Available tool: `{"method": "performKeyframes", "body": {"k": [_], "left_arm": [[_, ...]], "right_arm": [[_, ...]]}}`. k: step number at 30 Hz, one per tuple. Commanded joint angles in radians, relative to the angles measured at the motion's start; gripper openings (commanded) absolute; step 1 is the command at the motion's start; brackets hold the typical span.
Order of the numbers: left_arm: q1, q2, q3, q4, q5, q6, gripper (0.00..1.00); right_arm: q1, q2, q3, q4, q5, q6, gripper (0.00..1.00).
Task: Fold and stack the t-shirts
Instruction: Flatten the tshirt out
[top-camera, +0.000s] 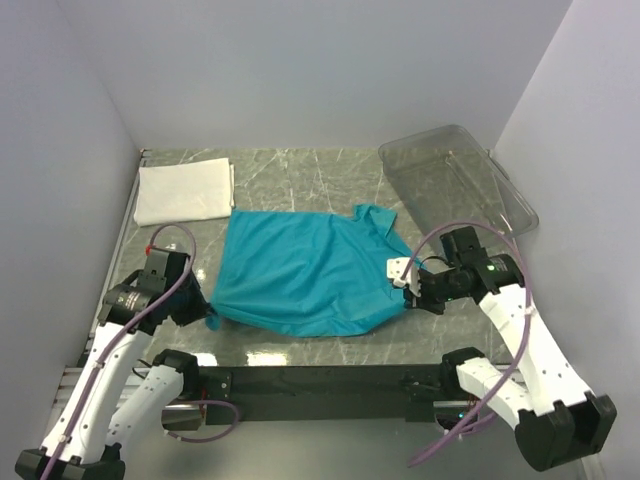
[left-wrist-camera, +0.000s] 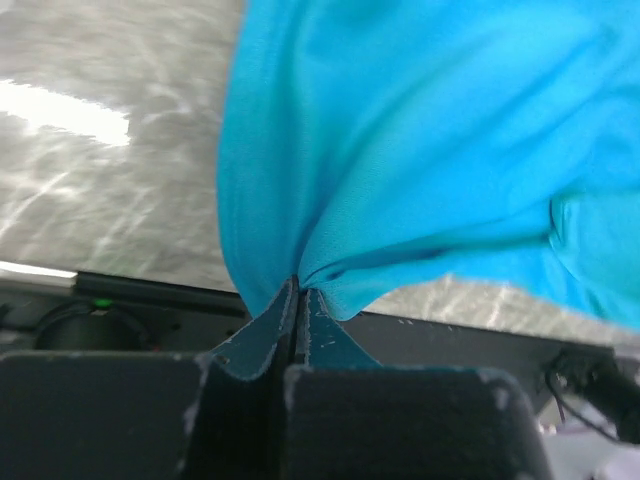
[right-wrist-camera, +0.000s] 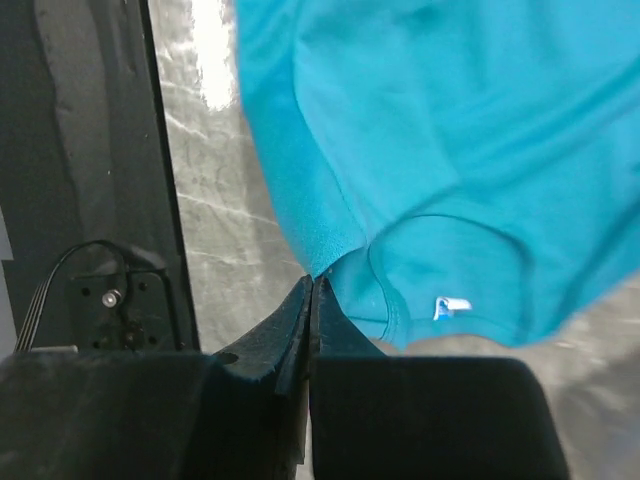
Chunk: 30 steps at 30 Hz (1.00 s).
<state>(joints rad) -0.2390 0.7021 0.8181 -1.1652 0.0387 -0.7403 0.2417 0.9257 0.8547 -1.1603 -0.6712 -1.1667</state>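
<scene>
The teal-blue t-shirt (top-camera: 300, 270) lies spread on the marble table, partly lifted at its near edge. My left gripper (top-camera: 205, 312) is shut on its near left corner; the left wrist view shows cloth (left-wrist-camera: 400, 150) pinched between the closed fingertips (left-wrist-camera: 298, 290). My right gripper (top-camera: 405, 292) is shut on the shirt's near right edge; the right wrist view shows the cloth (right-wrist-camera: 420, 130) gathered at the closed tips (right-wrist-camera: 312, 285), with the collar and small white neck label (right-wrist-camera: 452, 306) beside them. The white t-shirt (top-camera: 184, 191) lies folded at the far left.
A clear plastic tray (top-camera: 458, 180) stands at the far right, tilted against the wall. The black arm-base rail (top-camera: 320, 380) runs along the table's near edge. Grey walls close in the left, back and right sides.
</scene>
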Motion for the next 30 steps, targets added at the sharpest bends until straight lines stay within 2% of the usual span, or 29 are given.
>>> {"method": "performKeyframes", "body": {"k": [1, 5, 7, 8, 9, 11, 12, 14, 15, 17, 18, 20, 21, 23, 25, 26, 30], "left_arm": [[-0.002, -0.015, 0.047, -0.100, -0.128, -0.059, 0.00], [-0.002, -0.030, 0.049, -0.134, -0.071, -0.044, 0.00], [-0.002, -0.039, 0.065, -0.154, -0.046, -0.024, 0.03], [-0.002, -0.047, 0.085, -0.156, -0.046, -0.022, 0.31], [-0.002, -0.058, 0.137, -0.149, -0.046, -0.021, 0.49], [-0.002, -0.082, 0.199, -0.113, -0.068, -0.024, 0.79], [-0.002, -0.084, 0.235, -0.087, -0.075, -0.016, 0.84], [-0.002, -0.064, 0.228, 0.005, -0.060, -0.004, 0.86], [-0.002, -0.047, 0.186, 0.127, -0.048, 0.008, 0.86], [0.000, 0.038, 0.133, 0.285, -0.013, 0.013, 0.86], [0.001, 0.075, 0.089, 0.452, -0.002, 0.040, 0.86], [0.021, 0.215, 0.061, 0.603, 0.000, 0.071, 0.86], [0.045, 0.273, 0.062, 0.740, 0.056, 0.105, 0.85], [0.118, 0.451, 0.087, 0.847, 0.107, 0.120, 0.80], [0.171, 0.613, 0.151, 0.951, 0.176, 0.136, 0.77], [0.182, 0.661, 0.174, 0.972, 0.182, 0.142, 0.76], [0.224, 0.865, 0.315, 1.000, 0.210, 0.179, 0.71]], "right_arm": [[-0.027, -0.050, 0.087, -0.119, -0.041, -0.077, 0.00], [-0.027, -0.091, 0.031, -0.242, 0.030, -0.174, 0.00], [-0.027, -0.129, -0.012, -0.263, 0.109, -0.191, 0.26], [-0.030, -0.148, -0.032, -0.253, 0.125, -0.179, 0.41], [-0.033, -0.165, -0.032, -0.205, 0.136, -0.127, 0.61], [-0.036, -0.200, -0.017, -0.118, 0.125, -0.035, 0.70], [-0.036, -0.200, -0.016, 0.002, 0.119, 0.093, 0.79], [-0.038, -0.153, -0.022, 0.158, 0.113, 0.259, 0.81], [-0.036, -0.119, -0.023, 0.310, 0.110, 0.424, 0.81], [-0.032, 0.023, -0.002, 0.463, 0.122, 0.623, 0.80], [-0.028, 0.079, 0.018, 0.546, 0.101, 0.754, 0.79], [-0.009, 0.224, 0.084, 0.618, 0.126, 0.870, 0.78], [0.011, 0.269, 0.113, 0.658, 0.175, 0.942, 0.77], [0.028, 0.407, 0.226, 0.668, 0.257, 1.021, 0.77], [0.036, 0.537, 0.317, 0.610, 0.286, 1.029, 0.72], [0.034, 0.567, 0.372, 0.605, 0.300, 1.042, 0.72], [0.042, 0.656, 0.414, 0.643, 0.344, 1.058, 0.70]]}}
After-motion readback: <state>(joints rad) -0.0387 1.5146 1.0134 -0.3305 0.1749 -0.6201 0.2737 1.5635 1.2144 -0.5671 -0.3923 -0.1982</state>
